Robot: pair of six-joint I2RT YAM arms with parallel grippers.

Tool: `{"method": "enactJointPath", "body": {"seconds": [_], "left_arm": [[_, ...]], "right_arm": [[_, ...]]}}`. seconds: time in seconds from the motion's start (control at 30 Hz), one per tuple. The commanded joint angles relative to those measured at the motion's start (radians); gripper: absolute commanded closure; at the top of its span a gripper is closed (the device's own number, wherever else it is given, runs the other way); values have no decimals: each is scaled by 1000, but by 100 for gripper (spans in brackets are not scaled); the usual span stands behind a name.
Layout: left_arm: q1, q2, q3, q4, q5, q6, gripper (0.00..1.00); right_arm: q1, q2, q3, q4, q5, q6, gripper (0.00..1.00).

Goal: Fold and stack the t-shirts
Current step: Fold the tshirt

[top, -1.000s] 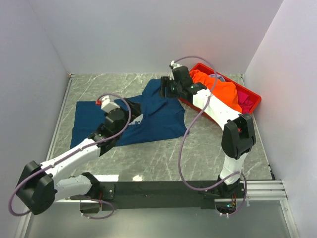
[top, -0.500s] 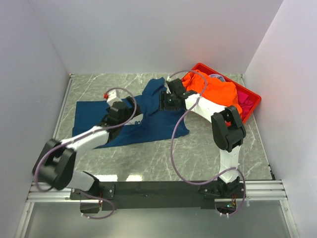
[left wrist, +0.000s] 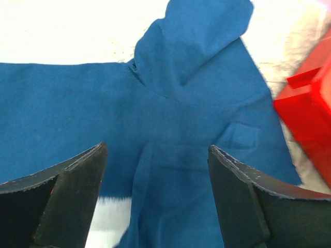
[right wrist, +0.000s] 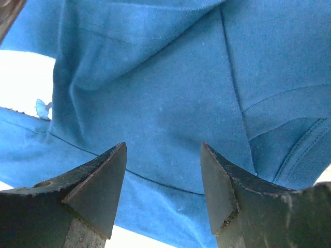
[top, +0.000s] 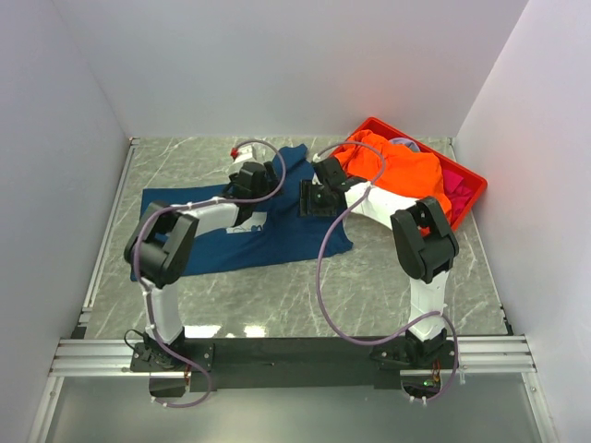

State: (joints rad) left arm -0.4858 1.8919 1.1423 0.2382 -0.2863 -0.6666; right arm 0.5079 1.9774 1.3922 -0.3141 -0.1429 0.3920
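The dark navy-blue t-shirt (top: 277, 231) lies spread and rumpled on the marble table, one sleeve pointing to the back. My left gripper (top: 270, 175) is open above its upper part; in the left wrist view (left wrist: 157, 150) the jaws stand wide over creased navy cloth (left wrist: 170, 119). My right gripper (top: 309, 198) is open just above the shirt's right side; its wrist view (right wrist: 163, 147) shows only navy cloth (right wrist: 165, 88) between the jaws. The orange t-shirt (top: 397, 171) is draped over the red crate, and magenta-pink cloth (top: 459, 191) lies inside it. The chest print is partly visible.
The red plastic crate (top: 473, 175) stands at the back right against the wall; its corner shows in the left wrist view (left wrist: 307, 113). White walls close the table on three sides. Bare marble (top: 305, 295) lies in front of the shirt.
My left arm has swung back and right, from the shirt's left middle to its upper part. My right gripper has moved from the crate's corner down over the shirt's right side.
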Motion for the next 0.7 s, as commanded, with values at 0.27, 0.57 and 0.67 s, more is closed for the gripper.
{"method": "enactJointPath", "body": {"seconds": [0.27, 0.57, 0.67], "left_arm": [[1, 164, 157, -34, 4, 53, 33], [3, 180, 158, -39, 12, 42, 51], [1, 191, 163, -46, 24, 39, 55]], "right_arm": [[4, -5, -35, 56, -18, 10, 35], [4, -5, -39, 59, -14, 13, 35], [4, -6, -42, 60, -15, 15, 35]]}}
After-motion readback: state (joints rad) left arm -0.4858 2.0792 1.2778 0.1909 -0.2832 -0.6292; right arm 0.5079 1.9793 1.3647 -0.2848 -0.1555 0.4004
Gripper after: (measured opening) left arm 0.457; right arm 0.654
